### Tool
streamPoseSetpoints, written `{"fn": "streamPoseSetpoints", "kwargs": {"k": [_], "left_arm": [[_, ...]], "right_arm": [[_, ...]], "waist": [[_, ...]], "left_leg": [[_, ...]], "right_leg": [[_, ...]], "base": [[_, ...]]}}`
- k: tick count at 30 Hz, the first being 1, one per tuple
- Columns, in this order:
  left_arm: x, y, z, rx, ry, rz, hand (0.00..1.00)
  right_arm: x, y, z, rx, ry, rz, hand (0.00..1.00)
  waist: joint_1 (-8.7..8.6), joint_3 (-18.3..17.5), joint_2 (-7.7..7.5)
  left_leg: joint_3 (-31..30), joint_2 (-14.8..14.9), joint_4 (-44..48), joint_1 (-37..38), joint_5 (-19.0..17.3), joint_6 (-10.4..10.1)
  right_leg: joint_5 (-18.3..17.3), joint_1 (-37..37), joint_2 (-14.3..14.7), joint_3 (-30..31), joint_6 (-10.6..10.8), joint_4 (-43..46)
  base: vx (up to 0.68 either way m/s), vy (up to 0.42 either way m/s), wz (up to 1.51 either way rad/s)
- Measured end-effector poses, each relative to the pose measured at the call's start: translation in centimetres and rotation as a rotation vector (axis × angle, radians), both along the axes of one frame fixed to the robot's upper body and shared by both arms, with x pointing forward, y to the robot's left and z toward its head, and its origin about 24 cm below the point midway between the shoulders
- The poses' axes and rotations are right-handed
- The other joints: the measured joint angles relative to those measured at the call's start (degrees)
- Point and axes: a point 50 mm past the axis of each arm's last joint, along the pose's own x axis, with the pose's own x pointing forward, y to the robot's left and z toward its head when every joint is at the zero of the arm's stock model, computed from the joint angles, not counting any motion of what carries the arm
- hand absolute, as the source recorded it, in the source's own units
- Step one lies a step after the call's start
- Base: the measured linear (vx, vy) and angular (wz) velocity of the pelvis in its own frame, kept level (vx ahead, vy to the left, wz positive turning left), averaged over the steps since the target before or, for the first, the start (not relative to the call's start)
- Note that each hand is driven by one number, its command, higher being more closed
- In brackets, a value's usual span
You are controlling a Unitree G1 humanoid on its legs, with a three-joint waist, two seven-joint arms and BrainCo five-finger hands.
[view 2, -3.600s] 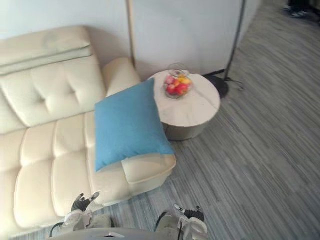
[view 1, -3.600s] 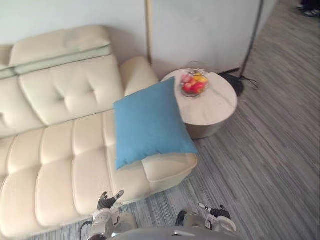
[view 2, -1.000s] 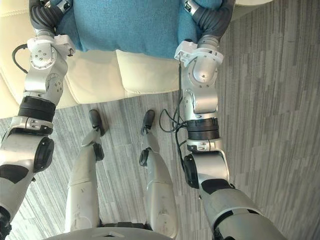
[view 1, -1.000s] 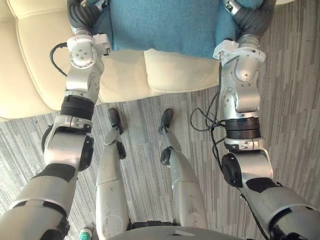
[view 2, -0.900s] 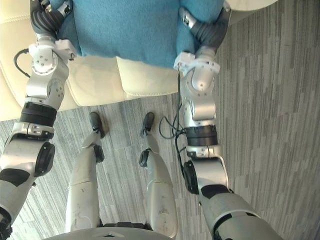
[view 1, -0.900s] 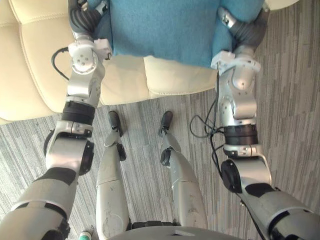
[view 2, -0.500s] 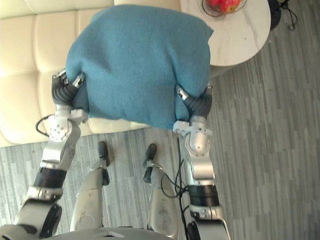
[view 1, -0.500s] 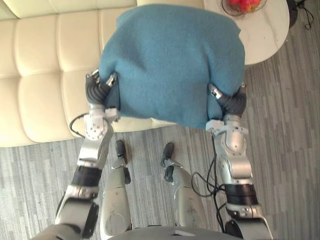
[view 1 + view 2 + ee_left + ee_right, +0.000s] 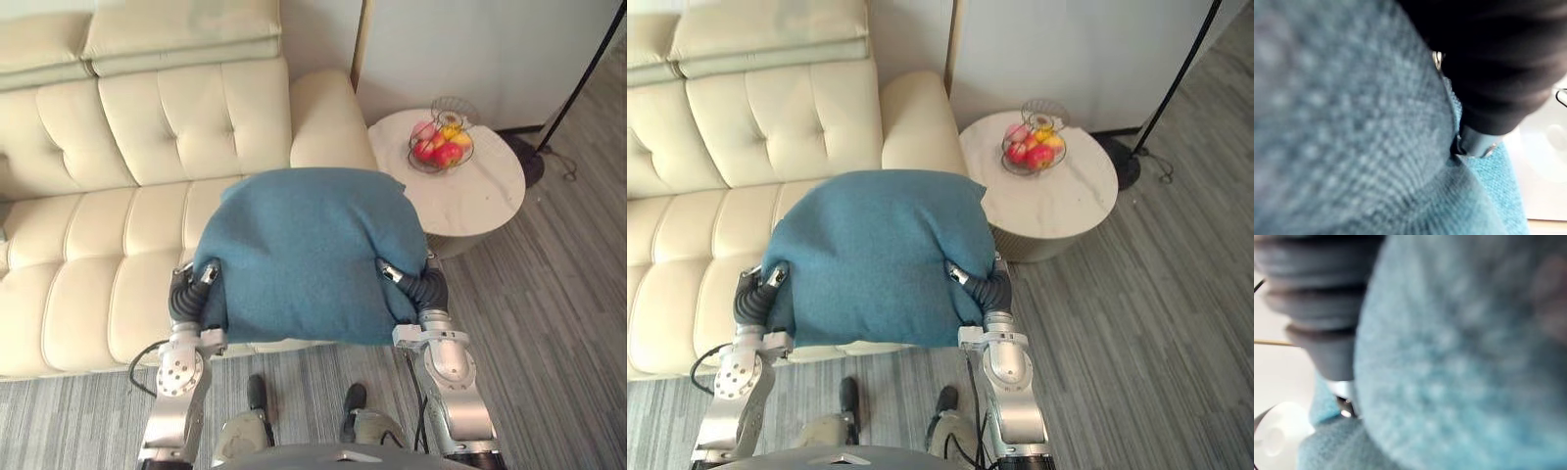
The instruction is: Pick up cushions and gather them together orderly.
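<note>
A blue cushion (image 9: 309, 250) hangs in the air over the right end of the cream sofa (image 9: 118, 147), held between both hands. My left hand (image 9: 188, 297) grips its lower left corner, and my right hand (image 9: 416, 291) grips its lower right corner. On each side a thumb or finger lies on the cushion's upper face and the other fingers are tucked beneath the fabric. In the left wrist view the cushion's weave (image 9: 1342, 122) presses against the dark cover (image 9: 1488, 63). The right wrist view has the cushion (image 9: 1464, 357) beside the cover (image 9: 1312, 298).
A round pale side table (image 9: 480, 201) stands right of the sofa's arm and carries a wire basket of fruit (image 9: 439, 145). A lamp's dark base (image 9: 534, 162) and pole are behind it by the wall. Grey striped floor lies to the right.
Both arms have raised the cushion off the sofa's end. The camera has tilted up from the floor, bringing the sofa's back and the table into view.
</note>
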Motion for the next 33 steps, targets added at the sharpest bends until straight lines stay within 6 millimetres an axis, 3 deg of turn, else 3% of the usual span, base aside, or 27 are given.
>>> {"fn": "streamPoseSetpoints", "kwargs": {"k": [4,7,8,11,12,13,14,16,20,21,22,23,24,25,26,28,29,30,31,32,33], "left_arm": [[-0.7,0.7,-0.3,0.004,0.012,0.032,1.0],[-0.8,1.0,-0.3,-0.001,0.012,0.055,1.0],[-0.7,1.0,-0.3,-0.004,0.01,0.055,1.0],[-0.2,0.4,0.0,-0.034,-0.007,0.042,1.0],[-0.2,-0.1,0.0,-0.038,-0.011,0.026,1.0],[0.2,-0.5,0.1,-0.041,-0.023,0.004,1.0],[0.5,-0.8,0.3,-0.043,-0.031,-0.009,1.0],[1.2,-0.5,0.8,-0.015,-0.058,-0.024,1.0],[1.0,0.1,-0.1,0.003,-0.021,-0.016,1.0],[1.0,0.2,-0.2,0.007,-0.015,-0.014,1.0],[0.9,0.4,-0.3,0.014,-0.007,-0.006,1.0],[0.7,0.7,-0.5,0.019,0.002,0.001,1.0],[0.4,1.0,-0.8,0.027,0.019,0.008,1.0],[0.3,1.1,-0.9,0.028,0.025,0.009,1.0],[0.2,1.0,-1.2,0.026,0.039,0.004,1.0],[0.1,0.9,-1.5,0.023,0.052,-0.015,1.0],[0.1,0.8,-1.6,0.023,0.054,-0.017,1.0],[0.4,0.6,-1.4,0.02,0.044,-0.03,1.0],[0.5,0.5,-1.3,0.017,0.041,-0.038,1.0],[0.3,0.3,-1.5,0.008,0.052,-0.039,1.0],[0.6,0.1,-1.5,0.014,0.057,-0.053,1.0]], "right_arm": [[-0.2,0.9,-0.3,0.039,0.014,0.025,1.0],[0.5,1.2,-0.3,0.037,0.009,0.041,1.0],[1.0,1.2,-0.3,0.036,0.007,0.04,1.0],[1.8,0.6,-0.2,0.048,0.005,0.026,1.0],[1.7,0.0,-0.4,0.054,0.01,0.013,1.0],[1.6,-0.6,-0.4,0.078,0.009,-0.015,1.0],[1.6,-0.8,-0.4,0.086,0.008,-0.026,1.0],[1.6,-0.5,-0.5,0.142,0.007,-0.032,1.0],[1.7,0.3,-2.2,0.188,0.077,-0.028,1.0],[1.7,0.4,-2.5,0.192,0.089,-0.028,1.0],[1.7,0.6,-2.8,0.2,0.104,-0.024,1.0],[1.8,0.9,-3.2,0.209,0.12,-0.015,1.0],[1.7,1.2,-3.7,0.213,0.143,-0.004,1.0],[1.7,1.2,-3.8,0.213,0.148,-0.004,1.0],[1.6,1.2,-3.8,0.213,0.149,0.002,1.0],[1.7,0.9,-3.7,0.198,0.145,0.006,1.0],[1.7,0.9,-3.7,0.196,0.145,0.006,1.0],[1.7,0.6,-3.7,0.193,0.14,0.0,1.0],[1.6,0.4,-3.8,0.199,0.144,-0.006,1.0],[1.4,0.4,-3.9,0.206,0.15,0.005,1.0],[0.9,0.2,-4.3,0.215,0.164,-0.009,1.0]], "waist": [[1.17,-0.03,-0.03],[1.74,-1.13,0.23],[1.62,-1.49,0.02],[0.52,-2.15,0.27],[-0.34,-3.25,0.72],[-1.84,-4.16,2.13],[-1.91,-4.06,1.87],[-2.1,-4.86,-0.12],[-0.36,-4.67,-0.78],[-0.12,-4.61,-0.82],[-0.02,-4.31,-0.91],[-0.21,-3.62,-1.01],[-1.15,-2.47,-1.29],[-1.39,-2.04,-1.57],[-1.77,-1.23,-2.17],[-2.14,-0.81,-2.3],[-2.41,-0.8,-2.3],[-4.92,-0.61,-2.67],[-4.34,0.72,-2.67],[-3.97,2.05,-2.98],[-4.71,1.69,-4.0]], "left_leg": [[-3.09,-0.18,2.08,0.41,-0.35,-0.13],[-1.93,0.45,2.42,-1.4,-2.01,0.5],[1.56,1.11,3.18,-2.2,-3.73,0.7],[10.63,4.11,12.26,-4.98,-6.87,4.1],[14.43,6.83,15.45,-5.46,-8.14,4.19],[19.17,8.77,17.44,-6.03,-7.18,1.62],[19.09,7.53,18.02,-6.66,-7.45,2.21],[17.79,3.84,19.38,-9.63,-9.07,3.85],[16.02,2.8,26.83,-11.83,-13.99,6.14],[16.22,2.55,26.97,-11.96,-14.53,6.85],[16.53,2.17,26.78,-12.16,-14.67,7.07],[16.61,2.15,26.17,-12.1,-14.66,7.13],[15.34,1.68,24.33,-11.72,-14.55,7.08],[15.03,1.34,23.3,-11.25,-14.37,6.9],[14.08,-0.06,19.29,-10.16,-13.42,6.38],[13.31,-2.07,12.45,-8.65,-10.43,6.33],[12.96,-2.86,10.37,-8.27,-9.77,5.94],[12.75,-5.06,13.54,-9.23,-10.01,7.84],[12.81,-4.39,23.49,-8.15,-11.94,9.94],[10.33,-6.91,16.39,0.27,-16.2,10.2],[9.28,-8.43,13.84,1.39,-15.36,10.4]], "right_leg": [[0.21,3.8,-0.13,-2.95,0.05,-1.09],[0.7,3.32,-0.86,-5.02,-0.15,-0.74],[1.44,3.13,-1.55,-5.59,-0.07,-1.49],[3.4,2.96,-5.25,-7.16,1.23,-2.15],[4.2,2.96,-6.34,-8.45,2.43,-2.25],[5.17,3.65,-7.88,-10.0,3.93,-2.37],[5.98,3.79,-8.68,-10.7,4.3,-2.66],[9.3,4.14,-11.13,-10.81,3.01,-6.18],[10.05,4.62,-13.84,-10.6,3.58,-2.14],[9.68,3.36,-14.73,-10.55,2.66,0.37],[8.89,0.75,-16.01,-10.32,-1.84,4.63],[7.03,-1.61,-15.9,-8.14,-5.34,8.5],[1.06,-2.52,-12.08,-3.52,-4.16,11.15],[-0.53,-2.46,-10.41,-2.3,-3.4,11.23],[-3.59,-2.48,-5.05,0.58,-3.09,10.32],[-5.81,-2.76,2.08,0.7,-3.29,6.36],[-5.51,-2.83,3.87,1.33,-3.6,4.2],[-3.19,-1.91,3.49,0.83,-4.52,0.81],[-3.23,-2.04,2.45,0.05,-4.13,5.25],[-8.86,-7.68,-0.52,0.75,-3.73,20.88],[-11.38,-9.96,-1.23,3.45,-4.3,21.38]], "base": [[-0.01,0.03,0.37],[-0.09,0.042,0.31],[-0.1,0.077,0.29],[-0.07,0.182,0.38],[-0.04,0.417,0.74],[-0.04,0.442,0.77],[-0.06,0.474,0.75],[-0.09,0.386,0.52],[-0.06,0.257,0.25],[-0.09,0.244,-0.01],[-0.11,0.219,-0.04],[-0.11,0.198,0.17],[-0.07,0.112,0.28],[-0.02,0.035,0.53],[0.0,-0.004,0.45],[0.01,-0.03,0.41],[0.03,-0.004,0.79],[0.01,0.005,0.63],[0.06,0.027,0.37],[0.0,0.0,0.0],[0.05,-0.027,0.21]]}}
